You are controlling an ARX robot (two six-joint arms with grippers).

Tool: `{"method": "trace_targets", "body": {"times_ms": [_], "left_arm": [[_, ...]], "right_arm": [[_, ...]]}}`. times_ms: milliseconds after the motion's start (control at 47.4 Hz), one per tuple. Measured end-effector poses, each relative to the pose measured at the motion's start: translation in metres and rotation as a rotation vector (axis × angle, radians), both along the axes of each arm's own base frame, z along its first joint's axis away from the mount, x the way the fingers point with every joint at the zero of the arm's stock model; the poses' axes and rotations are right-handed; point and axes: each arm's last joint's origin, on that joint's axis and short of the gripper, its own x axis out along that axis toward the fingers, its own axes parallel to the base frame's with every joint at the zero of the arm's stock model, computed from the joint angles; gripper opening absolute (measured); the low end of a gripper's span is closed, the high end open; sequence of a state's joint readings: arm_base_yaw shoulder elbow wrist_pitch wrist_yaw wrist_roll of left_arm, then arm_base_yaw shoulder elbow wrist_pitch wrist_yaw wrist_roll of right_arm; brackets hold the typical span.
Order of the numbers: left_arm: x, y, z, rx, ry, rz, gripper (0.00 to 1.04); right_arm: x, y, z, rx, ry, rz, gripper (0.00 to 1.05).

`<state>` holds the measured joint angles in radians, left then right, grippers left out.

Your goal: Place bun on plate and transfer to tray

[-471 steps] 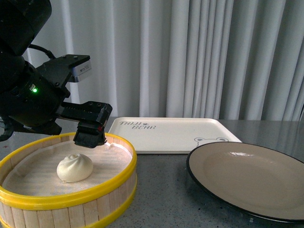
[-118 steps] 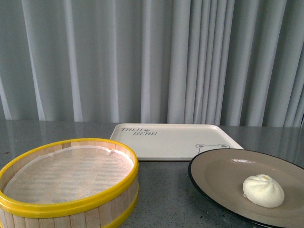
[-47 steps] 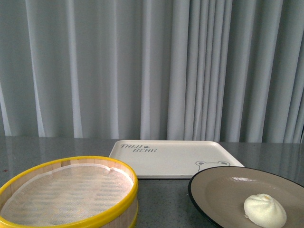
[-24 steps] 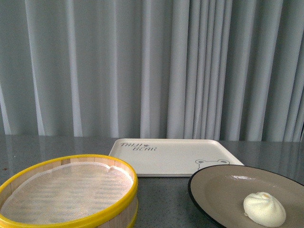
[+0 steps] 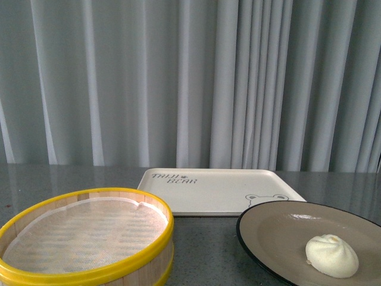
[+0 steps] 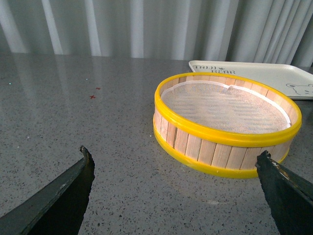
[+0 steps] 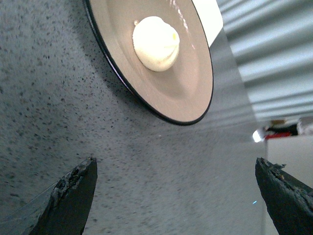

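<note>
While neither arm shows in the front view, each wrist camera catches its own claw. The left gripper (image 6: 174,153) has its two dark fingers (image 6: 63,193) spread wide apart over bare grey table (image 6: 73,107), holding nothing. The right gripper (image 7: 175,161) is likewise agape and empty, well short of the plate (image 7: 193,90).

Nearest the robot stand two round things, one of each. A yellow-rimmed steamer basket (image 5: 89,271) is on the left, with only its white liner inside. The single plate is on the right, lying flat. It carries the one bun (image 5: 331,255), which sits off-centre on the grey-beige face. The bun rests upright on its base, pleated swirl upward. It is a round dome, a little wider than tall, with no clear long axis.

Just behind them lies the one tray (image 5: 220,189), flat, its long side running left to right. Its lettering is at the far-left corner and the bear face at the near-right corner, beside the plate's far rim.

Pale pleated curtain (image 5: 178,77) closes off the back.
</note>
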<state>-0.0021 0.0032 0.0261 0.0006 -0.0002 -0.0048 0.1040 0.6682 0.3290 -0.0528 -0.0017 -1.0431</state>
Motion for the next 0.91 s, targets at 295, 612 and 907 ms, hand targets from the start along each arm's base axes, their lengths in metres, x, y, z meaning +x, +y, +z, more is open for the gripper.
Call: {"method": "trace_targets", "body": {"times_ms": [295, 612, 907], "left_arm": [[0.0, 0.0, 0.0, 0.0, 0.0, 0.0, 0.98], [0.0, 0.0, 0.0, 0.0, 0.0, 0.0, 0.98], [0.0, 0.0, 0.0, 0.0, 0.0, 0.0, 0.98]], "right_arm": [[0.041, 0.007, -0.003, -0.304, -0.042, 0.222, 0.96], [0.077, 0.031, -0.015, -0.367, -0.034, 0.305, 0.96], [0.092, 0.043, -0.022, -0.367, -0.048, 0.331, 0.96]]}}
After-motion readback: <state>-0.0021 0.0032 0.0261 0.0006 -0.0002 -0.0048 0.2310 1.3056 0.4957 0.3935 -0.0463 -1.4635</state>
